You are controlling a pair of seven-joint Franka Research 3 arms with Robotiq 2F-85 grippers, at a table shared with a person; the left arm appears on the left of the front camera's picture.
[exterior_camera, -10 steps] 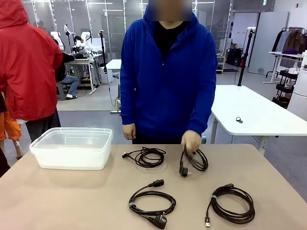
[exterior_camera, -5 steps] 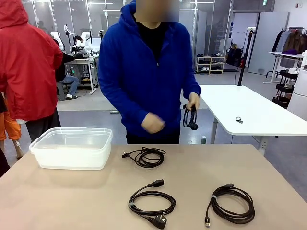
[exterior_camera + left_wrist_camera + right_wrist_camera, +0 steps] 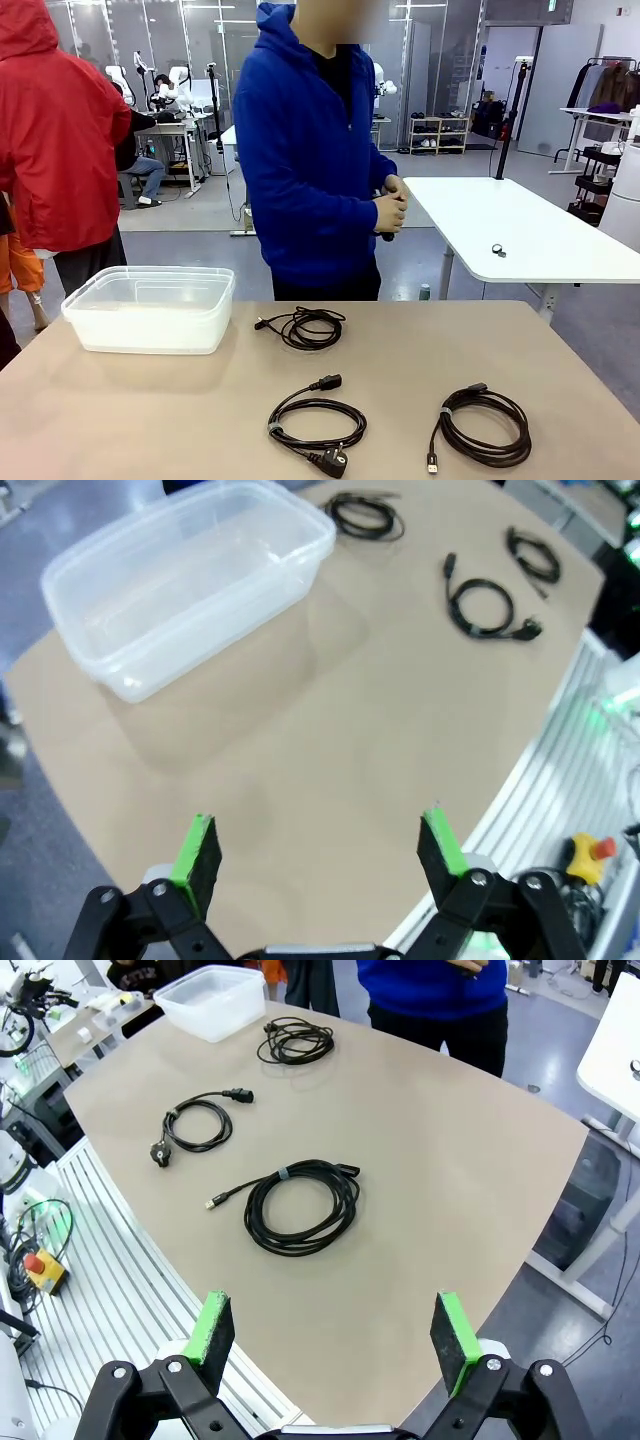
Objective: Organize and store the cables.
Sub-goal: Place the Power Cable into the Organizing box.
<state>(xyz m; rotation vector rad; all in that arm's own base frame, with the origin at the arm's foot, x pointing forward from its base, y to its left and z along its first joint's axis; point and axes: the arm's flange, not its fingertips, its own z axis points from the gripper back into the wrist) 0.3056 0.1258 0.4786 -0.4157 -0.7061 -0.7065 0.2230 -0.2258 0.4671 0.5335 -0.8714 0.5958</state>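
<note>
tub (image 3: pixel 150 330) far L, empty | L gripper (image 3: pixel 318 845) jaws wide, holds nothing | thin cable (image 3: pixel 305 327) nr tub, plug cable (image 3: pixel 315 423) mid, USB cable (image 3: pixel 485 425) R | R gripper (image 3: pixel 335 1330) wide, empty | risk: single-strand pinch → coil unravels, plug snags tub rim

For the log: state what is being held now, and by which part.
The robot's left hand and right hand are open, empty. The person's hands clasp a black cable; which part is hidden.
</note>
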